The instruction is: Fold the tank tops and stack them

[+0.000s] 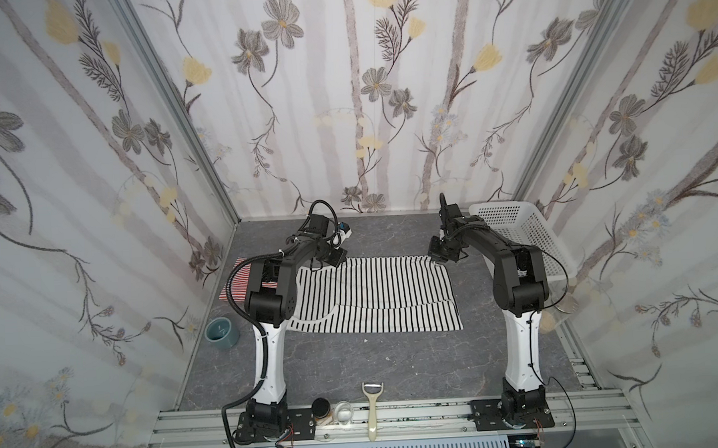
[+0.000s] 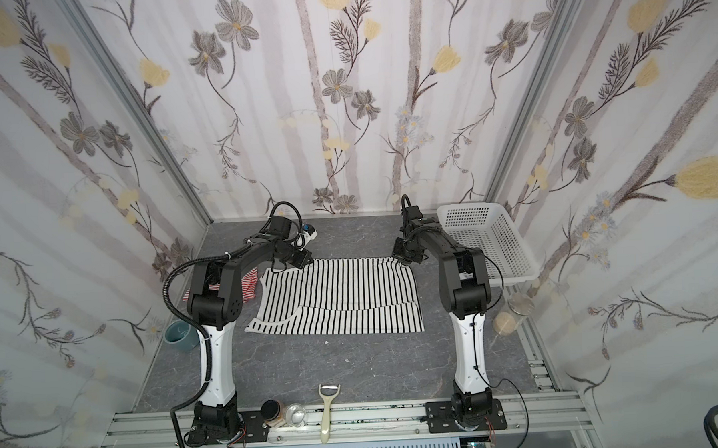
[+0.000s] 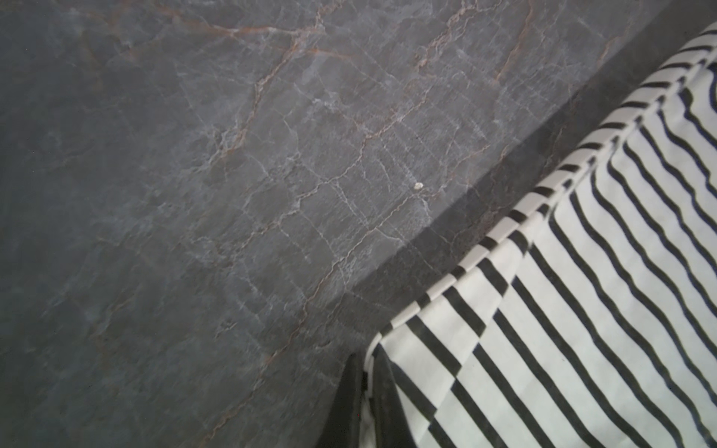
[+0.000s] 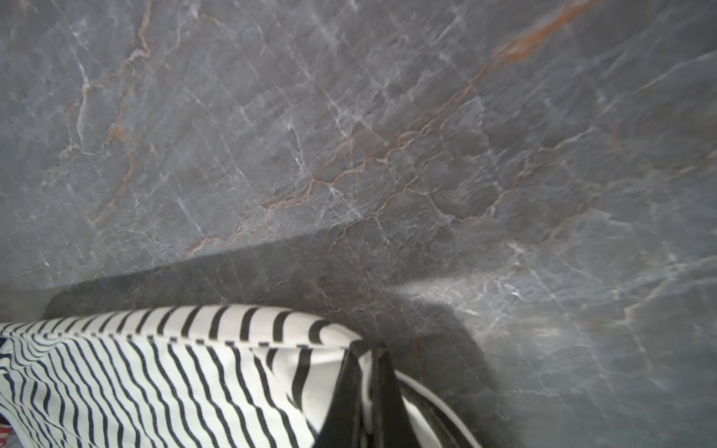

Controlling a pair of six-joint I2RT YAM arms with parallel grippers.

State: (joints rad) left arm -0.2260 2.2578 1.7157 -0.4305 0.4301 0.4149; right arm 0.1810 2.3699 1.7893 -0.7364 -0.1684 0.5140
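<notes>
The black-and-white striped tank top (image 1: 373, 295) (image 2: 339, 296) lies spread across the middle of the grey marble table in both top views. My left gripper (image 1: 314, 268) (image 2: 274, 270) (image 3: 366, 360) is shut on its far left corner. My right gripper (image 1: 437, 261) (image 2: 400, 263) (image 4: 370, 349) is shut on its far right corner. Both wrist views show the far edge of the striped cloth (image 3: 582, 271) (image 4: 174, 368) raised a little, with a shadow under it. The red-and-white tank top (image 1: 237, 285) (image 2: 249, 286) lies at the left, mostly hidden behind my left arm.
A white perforated basket (image 1: 511, 231) (image 2: 482, 232) stands at the back right. A blue-grey cup (image 1: 221, 331) (image 2: 180, 334) sits at the left edge. A peeler (image 1: 373, 407) and two small jars (image 1: 321, 407) lie on the front rail. One more jar stands at the right edge.
</notes>
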